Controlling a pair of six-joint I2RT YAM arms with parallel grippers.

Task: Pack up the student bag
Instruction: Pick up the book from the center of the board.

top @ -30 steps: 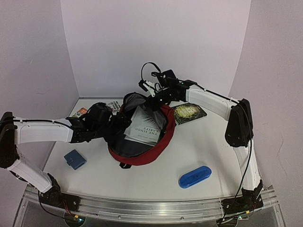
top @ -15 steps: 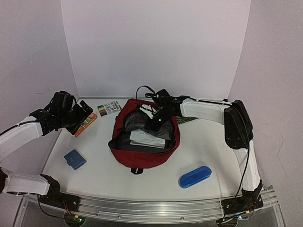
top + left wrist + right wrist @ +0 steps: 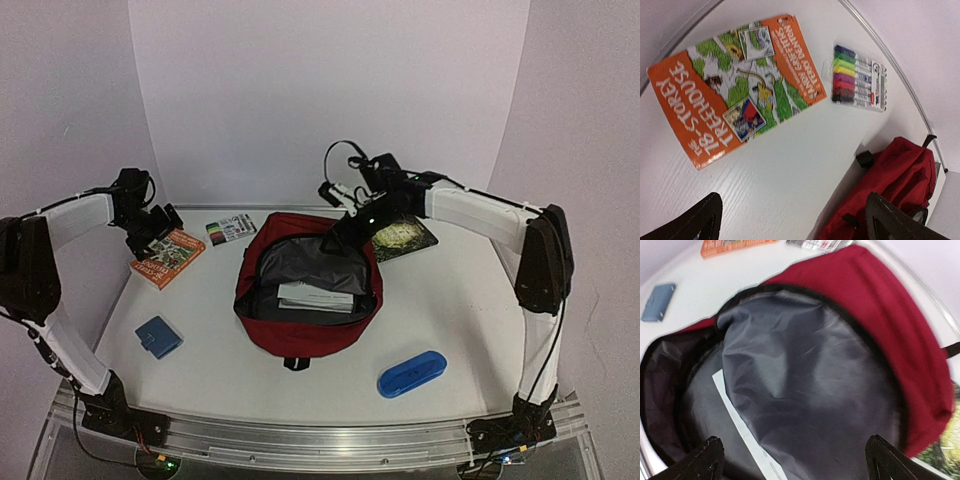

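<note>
Both tools are gaping wide, grasping nothing: left tool [image 3: 796, 226] is hovering by the orange book [image 3: 735, 90], right tool [image 3: 795, 461] is hanging above the student bag [image 3: 300, 335], which is lying unzipped mid-desk [image 3: 455, 305].

Grey lining [image 3: 300, 262] hides most of the white book [image 3: 315, 297] inside the student bag [image 3: 300, 335].

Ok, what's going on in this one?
Two arms are packing the dark red backpack, which lies open mid-table with a white book already inside. The right gripper hangs open over its mouth, holding nothing. The left gripper, also open and empty, hovers by the orange book at the left. A marker pack, a green book and a blue oblong case lie outside.
</note>
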